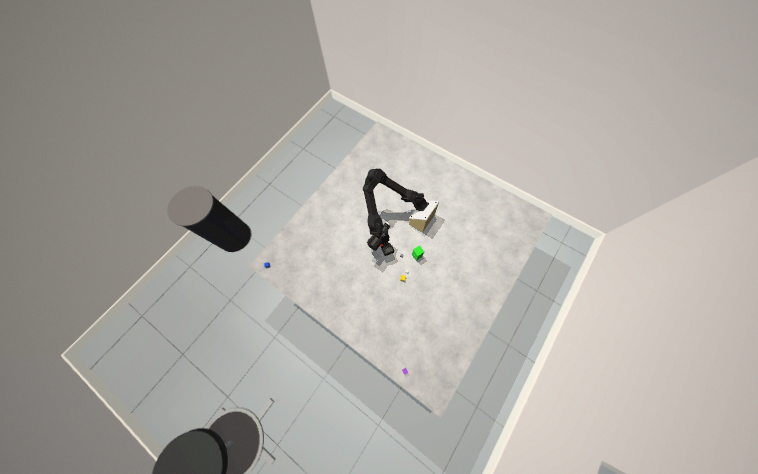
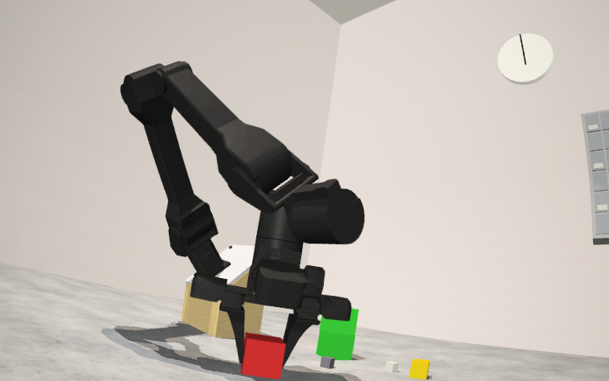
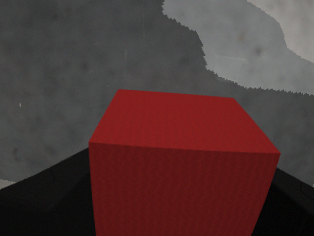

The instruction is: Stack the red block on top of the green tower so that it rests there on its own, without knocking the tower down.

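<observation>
The red block (image 2: 263,357) (image 3: 175,190) sits low at the table top between the two fingers of my gripper (image 2: 263,359). The gripper is shut on it, one finger at each side; in the wrist view the block hides the fingertips. In the top view only a speck of the red block (image 1: 381,245) shows under the arm. The green tower (image 1: 418,253) (image 2: 337,343), two blocks high, stands upright to the right of the gripper in the exterior view, its upper part partly hidden behind the gripper.
A small grey cube (image 1: 401,255) (image 2: 327,362) lies near the tower's foot. A small white cube (image 2: 392,366) and a yellow block (image 1: 403,278) (image 2: 419,368) lie farther right. The arm's wooden base (image 1: 422,219) (image 2: 199,309) stands behind. A purple block (image 1: 405,371) and a blue block (image 1: 266,264) lie far off.
</observation>
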Robot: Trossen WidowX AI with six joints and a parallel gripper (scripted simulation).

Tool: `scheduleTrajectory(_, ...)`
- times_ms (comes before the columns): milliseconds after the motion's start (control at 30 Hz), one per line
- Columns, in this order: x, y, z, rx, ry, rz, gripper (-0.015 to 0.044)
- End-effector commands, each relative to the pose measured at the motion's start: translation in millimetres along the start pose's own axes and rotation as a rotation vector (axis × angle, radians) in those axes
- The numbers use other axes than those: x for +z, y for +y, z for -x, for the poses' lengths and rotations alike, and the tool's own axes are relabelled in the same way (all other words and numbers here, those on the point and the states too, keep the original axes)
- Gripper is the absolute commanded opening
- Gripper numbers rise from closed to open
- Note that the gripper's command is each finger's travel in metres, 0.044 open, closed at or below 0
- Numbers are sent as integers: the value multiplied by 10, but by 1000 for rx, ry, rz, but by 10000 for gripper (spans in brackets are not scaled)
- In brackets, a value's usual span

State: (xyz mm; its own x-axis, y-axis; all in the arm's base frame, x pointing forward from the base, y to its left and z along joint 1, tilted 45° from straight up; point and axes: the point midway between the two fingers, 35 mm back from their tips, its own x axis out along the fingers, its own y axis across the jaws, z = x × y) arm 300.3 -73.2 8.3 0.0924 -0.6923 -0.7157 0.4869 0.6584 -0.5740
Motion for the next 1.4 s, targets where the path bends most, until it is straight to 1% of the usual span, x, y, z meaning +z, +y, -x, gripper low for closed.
scheduleTrajectory(0,5,7,75,1,-2,-1,52)
scheduleTrajectory(67,5,10,152,1,-2,0,0)
scheduleTrajectory(833,-1,15,1158,1,-1,2,0)
scheduleTrajectory(1133,-5,41,1170,3,-1,2,0)
scheduleTrajectory(1367,-234,394,1207,29,-1,12,0)
